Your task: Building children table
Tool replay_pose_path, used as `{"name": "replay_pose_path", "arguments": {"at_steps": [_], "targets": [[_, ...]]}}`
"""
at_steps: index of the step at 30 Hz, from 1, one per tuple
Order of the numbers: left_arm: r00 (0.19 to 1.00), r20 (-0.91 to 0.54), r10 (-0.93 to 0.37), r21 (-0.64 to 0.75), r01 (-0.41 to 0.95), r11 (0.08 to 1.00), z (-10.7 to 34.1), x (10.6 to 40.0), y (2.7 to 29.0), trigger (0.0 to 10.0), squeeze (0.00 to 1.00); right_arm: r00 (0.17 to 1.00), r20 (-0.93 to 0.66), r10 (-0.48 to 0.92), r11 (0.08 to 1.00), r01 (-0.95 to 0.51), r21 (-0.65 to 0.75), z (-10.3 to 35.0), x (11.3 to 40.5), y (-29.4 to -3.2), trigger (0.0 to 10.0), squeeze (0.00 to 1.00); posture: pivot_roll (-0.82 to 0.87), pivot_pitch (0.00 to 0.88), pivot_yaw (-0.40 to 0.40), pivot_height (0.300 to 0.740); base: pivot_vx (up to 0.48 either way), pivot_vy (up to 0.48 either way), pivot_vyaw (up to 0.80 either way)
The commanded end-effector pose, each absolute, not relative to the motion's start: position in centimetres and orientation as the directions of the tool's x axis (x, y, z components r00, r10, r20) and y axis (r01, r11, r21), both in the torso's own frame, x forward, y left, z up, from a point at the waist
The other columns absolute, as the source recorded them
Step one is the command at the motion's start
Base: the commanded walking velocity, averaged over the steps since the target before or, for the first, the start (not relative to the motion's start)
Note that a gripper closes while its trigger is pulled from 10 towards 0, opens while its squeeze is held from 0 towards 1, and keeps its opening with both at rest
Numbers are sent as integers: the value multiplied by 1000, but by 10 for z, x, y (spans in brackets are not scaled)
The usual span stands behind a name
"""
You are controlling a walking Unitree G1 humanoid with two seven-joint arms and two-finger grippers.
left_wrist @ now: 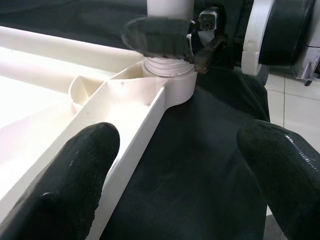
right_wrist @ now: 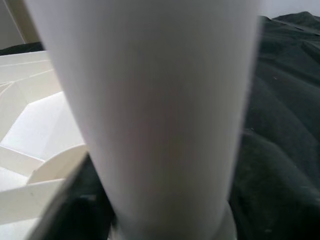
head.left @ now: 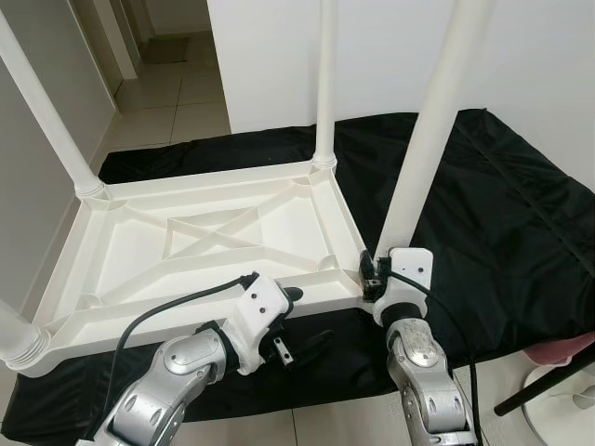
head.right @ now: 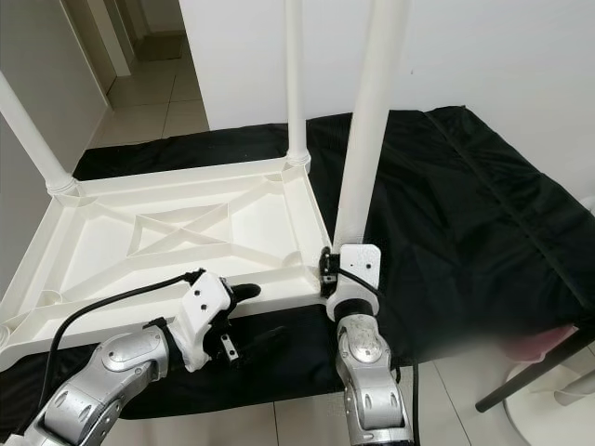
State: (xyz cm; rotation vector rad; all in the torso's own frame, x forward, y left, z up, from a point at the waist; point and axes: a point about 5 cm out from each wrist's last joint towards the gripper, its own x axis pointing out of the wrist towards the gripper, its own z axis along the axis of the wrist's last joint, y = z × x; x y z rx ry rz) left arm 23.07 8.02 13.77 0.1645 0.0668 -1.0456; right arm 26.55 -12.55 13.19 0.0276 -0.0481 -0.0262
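A white plastic table top (head.left: 214, 237) lies upside down on a black cloth. White legs stand in its corners: far left (head.left: 51, 111), far right (head.left: 325, 84), near left (head.left: 14, 334) and near right (head.left: 428, 139). My right gripper (head.left: 376, 274) is shut on the near right leg (right_wrist: 150, 100) just above its socket (left_wrist: 167, 67). My left gripper (head.left: 302, 318) is open at the table's front rim, to the left of that corner. One black finger (left_wrist: 75, 170) is over the rim, and the other finger (left_wrist: 285, 170) is over the cloth.
The black cloth (head.left: 502, 214) spreads wide to the right of the table. Pale tiled floor runs along the front edge, and a hallway opens at the back left. A white wall stands close behind. A black rod and a white round base (head.left: 558, 390) sit at the lower right.
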Motion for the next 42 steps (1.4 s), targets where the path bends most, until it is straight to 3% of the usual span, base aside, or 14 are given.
{"name": "replay_pose_path", "arguments": {"at_steps": [1, 10, 11, 12, 13, 25, 31, 39, 40, 41, 42], "targets": [[471, -141, -871, 104, 882, 460, 136, 230, 80, 10000, 0, 998, 66, -11, 997, 6, 74, 136, 263, -116, 10000, 1000, -114, 2, 69, 740, 0, 0, 0], [476, -137, -869, 105, 879, 465, 136, 230, 79, 10000, 0, 995, 87, 48, 998, -52, 42, 136, 262, -127, 10000, 1000, -112, 0, 66, 740, 0, 0, 0], [478, -136, -868, 106, 878, 466, 136, 230, 79, 10000, 0, 992, 92, 86, 995, -90, 33, 136, 260, -130, 10000, 471, -112, 0, 63, 740, 0, 0, 0], [478, -136, -868, 106, 878, 466, 136, 230, 79, 10000, 0, 992, 92, 86, 995, -90, 33, 136, 260, -130, 10000, 471, -112, 0, 63, 740, 0, 0, 0], [480, -134, -867, 107, 877, 468, 136, 230, 79, 10000, 0, 987, 87, 132, 991, -134, 9, 134, 259, -133, 10000, 0, -112, 0, 61, 740, 0, 0, 0], [500, -127, -857, 93, 866, 491, 139, 237, 80, 10000, 0, 937, 31, 347, 929, -339, -149, 124, 271, -153, 10000, 0, -100, 0, 51, 740, 0, 0, 0], [500, -127, -857, 127, 865, 486, 140, 237, 83, 10000, 0, 866, 28, 500, 852, -485, -198, 129, 285, -157, 10000, 0, -80, 0, 50, 740, 0, 0, 0], [498, -129, -857, 127, 866, 484, 139, 236, 82, 10000, 0, 832, 15, 554, 812, -537, -229, 131, 291, -156, 9961, 0, -77, 0, 49, 740, 0, 0, 0], [497, -129, -858, 127, 866, 483, 139, 236, 82, 10000, 0, 824, 7, 567, 801, -549, -241, 131, 294, -157, 7725, 0, -76, 0, 49, 740, 0, 0, 0], [497, -129, -858, 127, 866, 483, 139, 236, 82, 10000, 0, 824, 7, 567, 801, -549, -241, 131, 294, -157, 7725, 0, -76, 0, 49, 740, 0, 0, 0], [497, -129, -858, 128, 867, 482, 140, 236, 81, 10000, 0, 821, -3, 572, 793, -554, -253, 131, 297, -159, 6627, 0, -67, 0, 45, 740, 0, 0, 0]]}}
